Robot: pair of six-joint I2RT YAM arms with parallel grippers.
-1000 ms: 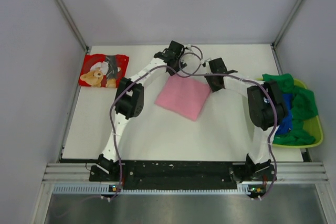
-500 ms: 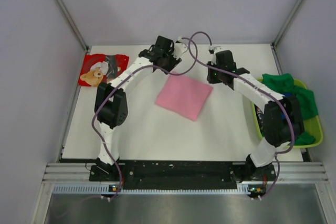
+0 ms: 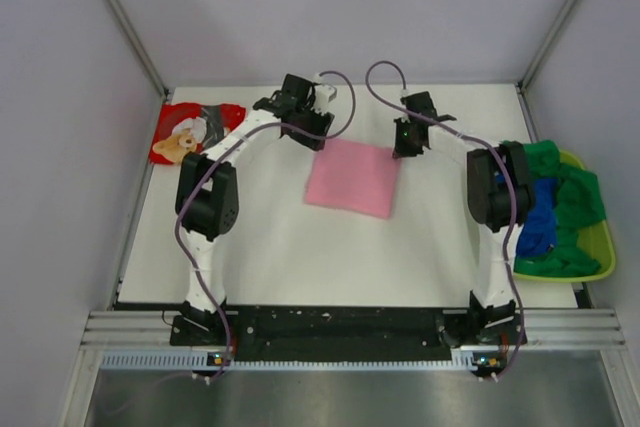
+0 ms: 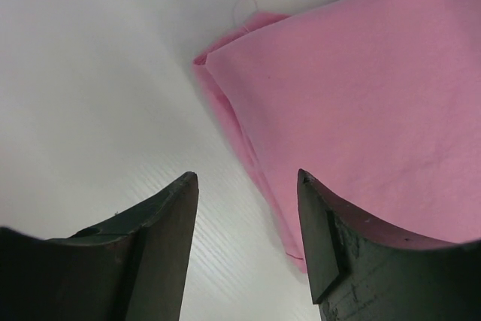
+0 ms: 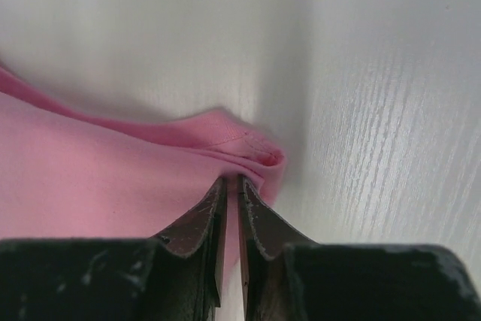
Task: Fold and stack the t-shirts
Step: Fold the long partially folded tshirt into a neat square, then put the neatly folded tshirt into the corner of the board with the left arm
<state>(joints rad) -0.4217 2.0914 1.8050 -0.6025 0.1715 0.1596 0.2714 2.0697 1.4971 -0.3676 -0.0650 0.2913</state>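
Pink is what catches the eye first: a plain pink t-shirt of soft cloth (image 3: 352, 179), folded into a rough square, lies flat near the middle of the white table (image 3: 280, 247). Both arms reach out to its far edge.

The left gripper (image 3: 314, 132) hangs at the shirt's 11 o'clock corner. In the left wrist view its two dark fingers (image 4: 161, 238) are spread wide apart with nothing between them. The corner of the pink cloth (image 4: 361, 95) lies below, its stacked folded edges showing against the bare table top (image 4: 98, 73).

The right gripper (image 3: 404, 139) is at the shirt's 1 o'clock corner. Its wrist camera shows the fingertips (image 5: 231, 180) pressed together and pinching the hem of the pink cloth (image 5: 90, 178). The cloth puckers up into a small ridge there, and the table surface (image 5: 376, 110) lies beyond it.

At about 10 o'clock on the table, well apart from the pink one, sits a red t-shirt with a teddy-bear print (image 3: 195, 133), folded small against the left wall.

Over at 3 o'clock, a yellow-green plastic tray (image 3: 600, 247) rests at the right edge of the table. A crumpled green t-shirt (image 3: 565, 192) is heaped in it and spills over its far rim. A blue t-shirt (image 3: 538, 209) is bunched among the green folds, partly hidden by the right arm.

Purple cables (image 3: 345, 107) loop above the two wrists.
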